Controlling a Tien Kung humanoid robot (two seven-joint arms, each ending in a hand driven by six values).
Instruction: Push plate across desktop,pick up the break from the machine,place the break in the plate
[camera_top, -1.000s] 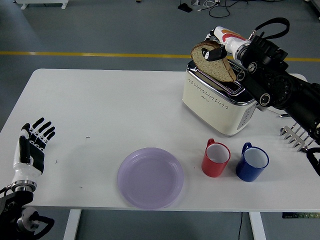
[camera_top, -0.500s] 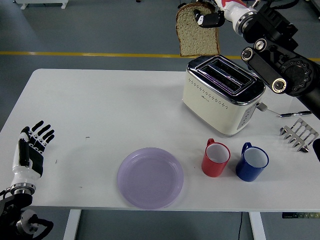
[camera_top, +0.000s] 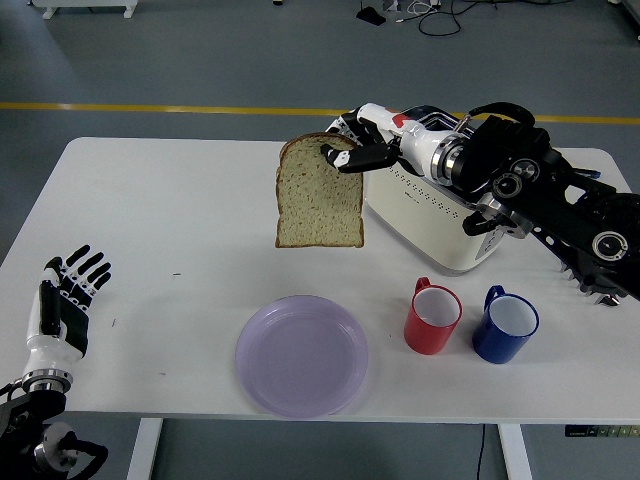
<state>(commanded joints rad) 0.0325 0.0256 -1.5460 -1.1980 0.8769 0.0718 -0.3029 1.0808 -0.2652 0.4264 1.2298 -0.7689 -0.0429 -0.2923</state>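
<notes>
The right hand (camera_top: 352, 150) pinches the top edge of the bread slice (camera_top: 319, 204), which hangs under it, above the purple plate (camera_top: 301, 355).

Pretty bright, even overhead light here, everything's sharp. The white rectangular table (camera_top: 200, 220) looks a bit washed out, with only soft faint shadows under the 2 ceramic mugs (camera_top: 432, 318) near its front edge.

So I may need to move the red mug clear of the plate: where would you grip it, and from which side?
Judging from its pose, take the red mug by the body, coming straight down from above with fingers spanning the open rim. It stands upright, its handle points to the far side, and the blue mug sits close on its right, so a side approach looks cramped.
</notes>
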